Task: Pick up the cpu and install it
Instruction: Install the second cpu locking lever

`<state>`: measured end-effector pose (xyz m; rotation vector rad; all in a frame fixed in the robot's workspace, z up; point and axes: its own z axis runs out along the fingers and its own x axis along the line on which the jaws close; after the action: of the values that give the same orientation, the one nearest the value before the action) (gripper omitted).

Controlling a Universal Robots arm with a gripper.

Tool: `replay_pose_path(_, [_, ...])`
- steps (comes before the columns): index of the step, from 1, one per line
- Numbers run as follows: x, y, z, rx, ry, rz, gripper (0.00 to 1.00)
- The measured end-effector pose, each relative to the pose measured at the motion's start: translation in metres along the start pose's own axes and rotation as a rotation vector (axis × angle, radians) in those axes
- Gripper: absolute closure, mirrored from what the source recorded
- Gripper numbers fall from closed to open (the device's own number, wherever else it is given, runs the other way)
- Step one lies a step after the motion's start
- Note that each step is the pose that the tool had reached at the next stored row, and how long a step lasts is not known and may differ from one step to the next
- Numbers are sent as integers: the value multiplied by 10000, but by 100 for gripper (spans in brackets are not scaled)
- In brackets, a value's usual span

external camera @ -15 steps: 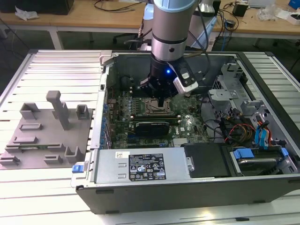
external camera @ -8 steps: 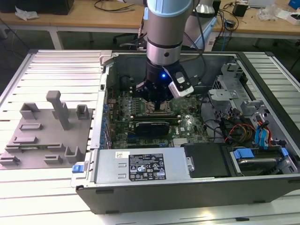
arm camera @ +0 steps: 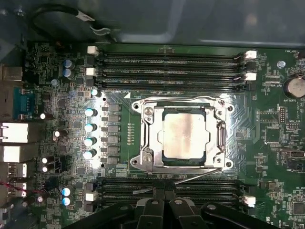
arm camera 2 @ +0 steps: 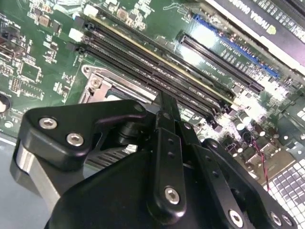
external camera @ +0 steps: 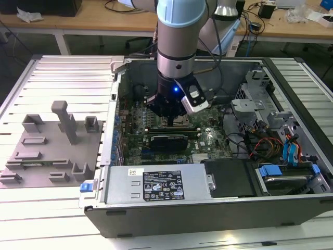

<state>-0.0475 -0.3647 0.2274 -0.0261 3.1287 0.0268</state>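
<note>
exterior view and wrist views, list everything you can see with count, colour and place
cpu: one, silvery, lying in the socket frame.
socket frame: one, metal, mid motherboard.
motherboard: one, green, floor of the computer case.
memory slots: several, black, either side of the socket frame.
computer case: one, dark grey, open, on the table.
power supply: one, silver, front of the case.
grey fixture: one, on the exterior view's left.
gripper: one, black, just above the socket frame.

Exterior view overlooks the open computer case [external camera: 208, 203]; both wrist views look closely onto its motherboard [arm camera: 57, 86].
</note>
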Motion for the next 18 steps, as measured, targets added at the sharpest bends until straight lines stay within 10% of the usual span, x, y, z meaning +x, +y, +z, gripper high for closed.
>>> replay_pose_path(14, [137,-1,164,-59,-11,-758,89])
replay_pose_path(18, [152,-2,167,-232,-87,-784,89])
